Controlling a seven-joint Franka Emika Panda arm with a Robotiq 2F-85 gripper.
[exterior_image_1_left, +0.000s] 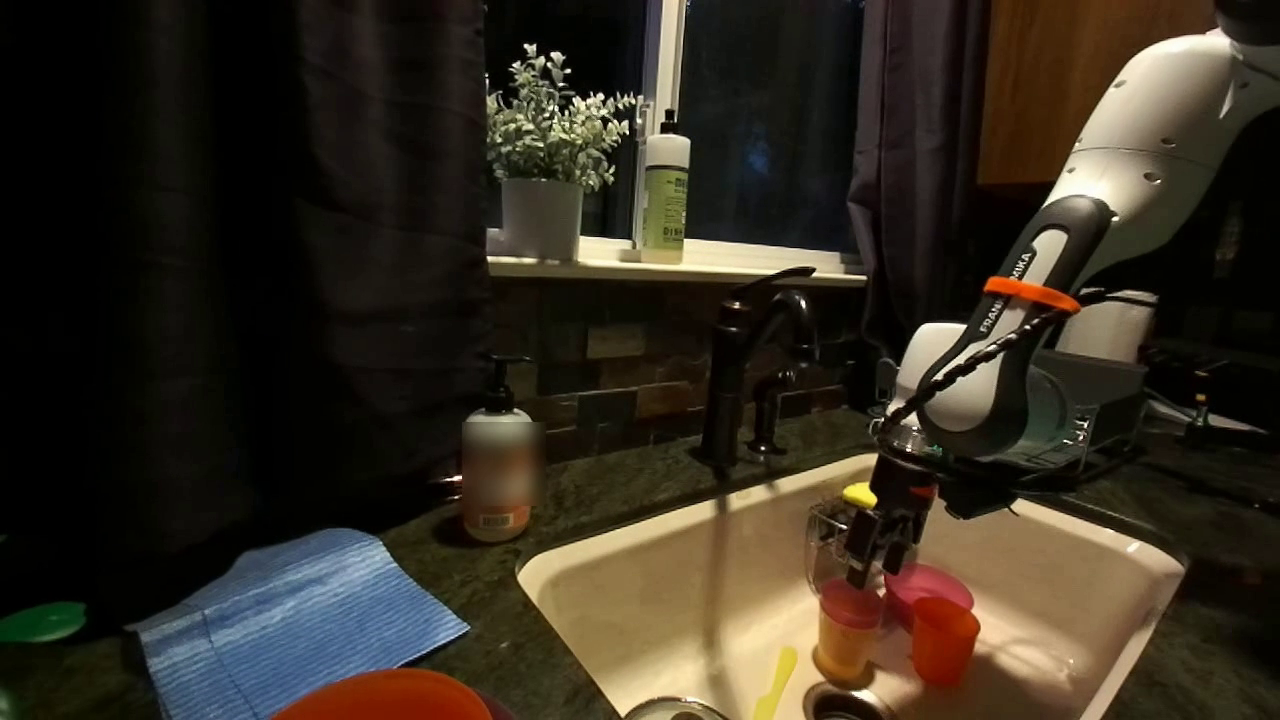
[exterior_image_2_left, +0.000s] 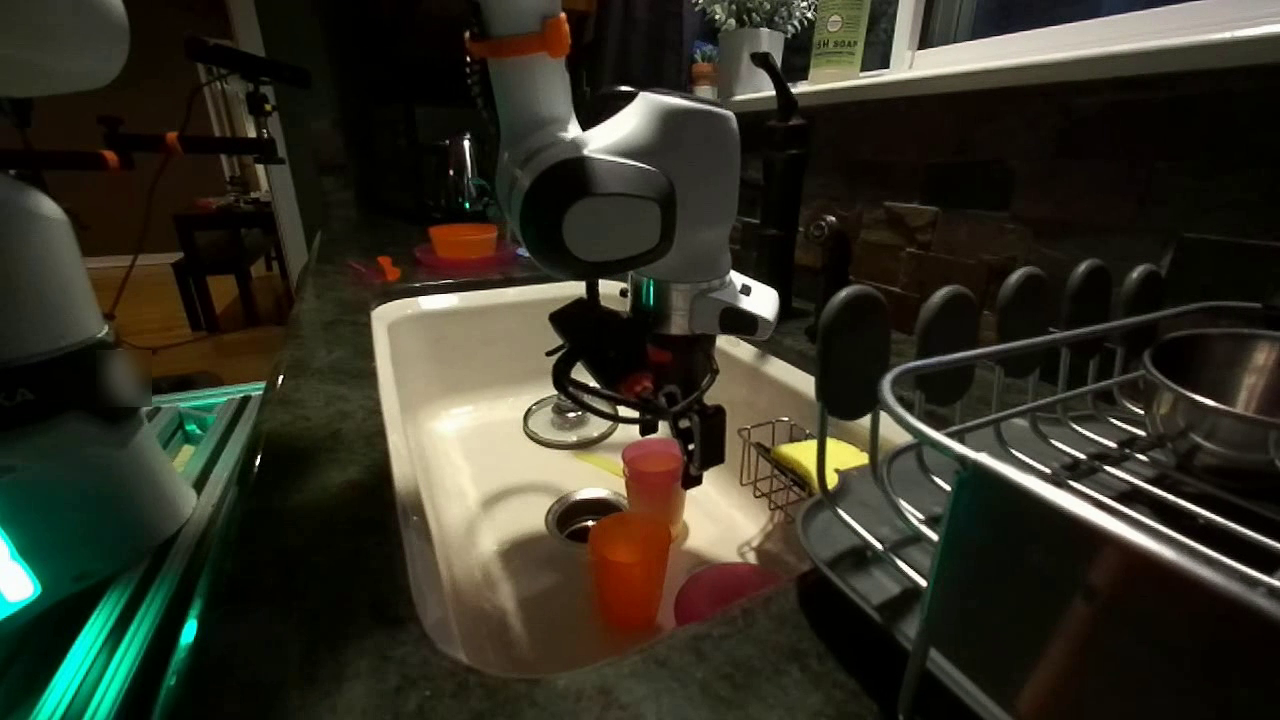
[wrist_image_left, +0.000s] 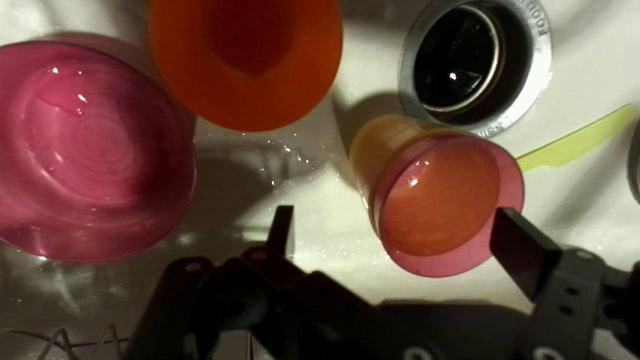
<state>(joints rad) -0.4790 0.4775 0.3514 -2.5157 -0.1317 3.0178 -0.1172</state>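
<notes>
My gripper (wrist_image_left: 400, 227) is open above the sink, its fingers spread on either side of a pink cup's rim in the wrist view. That pink cup (wrist_image_left: 510, 185) appears nested in a yellow cup (wrist_image_left: 380, 137); the right finger (wrist_image_left: 522, 250) overlaps its rim, and I cannot tell whether they touch. Nothing looks held. An orange cup (wrist_image_left: 250, 100) stands close by, with a pink bowl (wrist_image_left: 100, 150) beside it. In both exterior views the gripper (exterior_image_1_left: 882, 562) hangs just over the nested cups (exterior_image_2_left: 655, 465).
The white sink (exterior_image_1_left: 640, 600) also holds a yellow plastic knife (wrist_image_left: 580, 140), the drain (wrist_image_left: 540, 60) and a glass lid (exterior_image_2_left: 570, 425). A wire caddy with a yellow sponge (exterior_image_2_left: 820, 458) hangs on its wall. Around it are a dark faucet (exterior_image_1_left: 725, 380) and dish rack (exterior_image_2_left: 1000, 440).
</notes>
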